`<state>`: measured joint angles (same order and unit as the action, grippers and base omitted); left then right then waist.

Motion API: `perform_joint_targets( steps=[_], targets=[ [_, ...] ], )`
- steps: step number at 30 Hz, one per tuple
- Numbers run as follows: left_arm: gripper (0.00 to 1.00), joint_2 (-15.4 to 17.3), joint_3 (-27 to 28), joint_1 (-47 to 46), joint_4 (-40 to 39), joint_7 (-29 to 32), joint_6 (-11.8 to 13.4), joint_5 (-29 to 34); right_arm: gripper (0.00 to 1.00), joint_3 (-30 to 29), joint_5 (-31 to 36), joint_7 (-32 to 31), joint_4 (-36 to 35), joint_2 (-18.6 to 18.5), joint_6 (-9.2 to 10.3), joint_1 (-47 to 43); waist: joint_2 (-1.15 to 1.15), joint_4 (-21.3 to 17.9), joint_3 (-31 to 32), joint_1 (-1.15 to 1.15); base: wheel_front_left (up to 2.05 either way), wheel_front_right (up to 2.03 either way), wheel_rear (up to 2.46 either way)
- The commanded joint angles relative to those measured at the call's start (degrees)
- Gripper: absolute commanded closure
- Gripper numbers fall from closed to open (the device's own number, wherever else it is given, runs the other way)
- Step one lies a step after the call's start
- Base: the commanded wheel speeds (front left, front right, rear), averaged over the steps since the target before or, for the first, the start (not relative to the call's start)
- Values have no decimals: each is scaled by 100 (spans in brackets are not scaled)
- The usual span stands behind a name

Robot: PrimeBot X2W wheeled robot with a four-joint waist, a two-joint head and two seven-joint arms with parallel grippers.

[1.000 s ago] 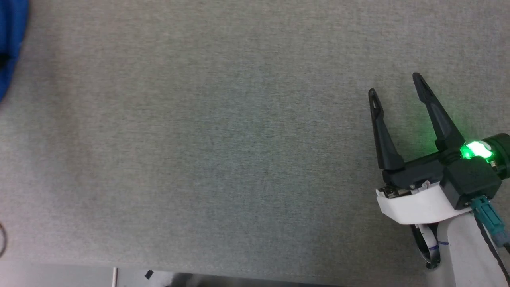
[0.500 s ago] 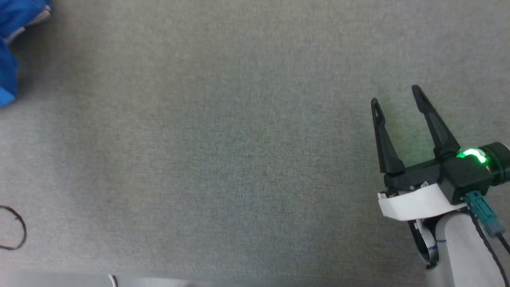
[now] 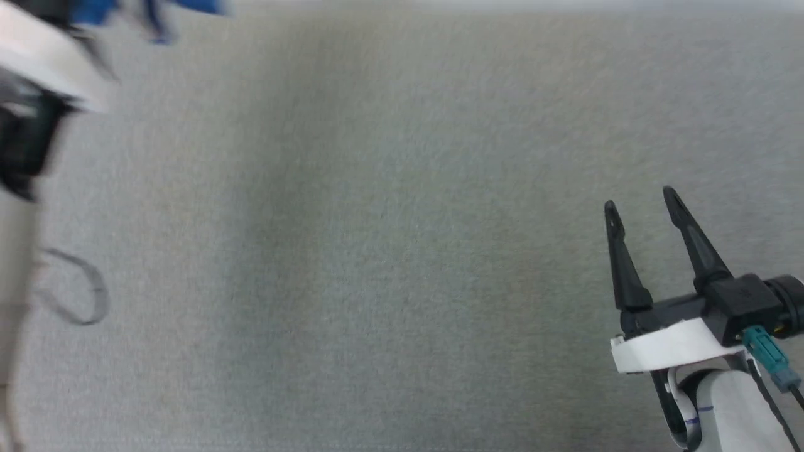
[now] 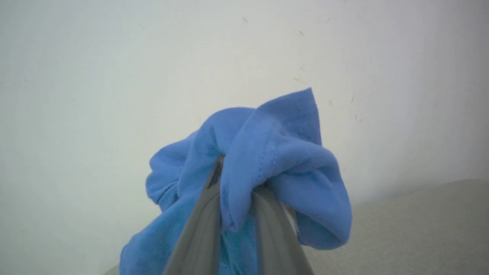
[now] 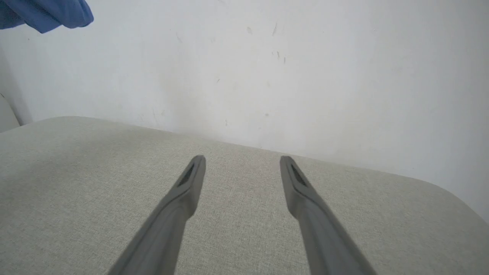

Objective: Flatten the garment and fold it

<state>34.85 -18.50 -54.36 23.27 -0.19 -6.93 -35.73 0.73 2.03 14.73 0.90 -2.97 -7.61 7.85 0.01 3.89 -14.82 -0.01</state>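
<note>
The blue garment (image 4: 267,160) bunches around my left gripper (image 4: 237,175) in the left wrist view, and both fingers are shut on a fold of it, held up in front of a white wall. A blurred bit of the garment (image 3: 188,6) shows at the head view's top left, above my left arm's blurred wrist (image 3: 31,94). A blue corner of the garment (image 5: 46,15) hangs at the right wrist view's top left. My right gripper (image 3: 641,204) hovers open over the grey surface at lower right, nothing between its fingers (image 5: 191,183).
A grey fabric-covered table (image 3: 377,251) spreads across the head view. A white wall (image 5: 286,68) rises behind its far edge. A dark cable loop (image 3: 88,301) hangs beside my left arm at the left.
The head camera has tilted and the picture has shifted. My left arm has come into the head view at upper left, blurred by motion. The right gripper sits lower in the picture, still open.
</note>
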Motion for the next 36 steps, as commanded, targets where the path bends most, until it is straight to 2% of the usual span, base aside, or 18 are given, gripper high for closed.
perform_joint_targets(
  steps=[1, 7, 11, 15, 19, 20, 21, 23, 27, 32, 36],
  targets=[
    [100, -197, -132, 117, -230, -64, 59, 55, 0, -15, -46, 26, 5, 9, 12, -73, -1, -399, 614, 1, 0, 0, 0],
    [100, -919, -684, 564, -851, -147, 231, 174, 0, 10, -112, 26, -4, 9, 12, -162, -1, -924, 724, 1, 0, 0, 0],
    [100, -1419, -1152, 993, -897, -265, 344, 311, 0, -27, -189, 26, -39, 9, 12, -163, -1, -1276, 601, 1, 0, 0, 0],
    [100, -1707, -1796, 1566, -389, -237, 324, 557, 0, -75, -284, 27, 14, 9, 12, -190, -1, -1583, 457, 1, 0, 0, 0],
    [99, -1797, -2242, 2081, 505, 195, 283, 573, 0, -86, -355, 23, 196, 9, 12, -253, -1, -1772, 399, 1, 0, 0, 0],
    [44, -1805, -2340, 2147, 654, 305, 253, 579, 0, -82, -362, 6, 253, 9, 12, -282, -1, -1783, 404, 1, 0, 0, 0],
    [0, -1824, -2393, 2199, 771, 376, 245, 571, 0, -75, -366, -15, 311, 9, 12, -307, -1, -1782, 417, 1, 0, 0, 0],
    [0, -1872, -2505, 2264, 881, 424, 196, 564, 0, -55, -364, -92, 435, 9, 12, -366, -1, -1731, 468, 1, 0, 0, 0],
    [0, -1883, -2527, 2299, 832, 111, 226, 630, 0, 1, -327, -240, 583, 9, 12, -458, -1, -1528, 669, 1, 0, 0, 0],
    [0, -1851, -2314, 2394, 440, -299, 397, 535, 0, -52, -251, -358, 585, 9, 12, -553, -1, -1180, 989, 1, 0, 0, 0],
    [0, -1667, -2088, 2502, -54, -494, 593, 465, 0, -113, -185, -463, 532, 9, 12, -667, -1, -860, 1197, 1, 0, 0, 0]
  ],
)
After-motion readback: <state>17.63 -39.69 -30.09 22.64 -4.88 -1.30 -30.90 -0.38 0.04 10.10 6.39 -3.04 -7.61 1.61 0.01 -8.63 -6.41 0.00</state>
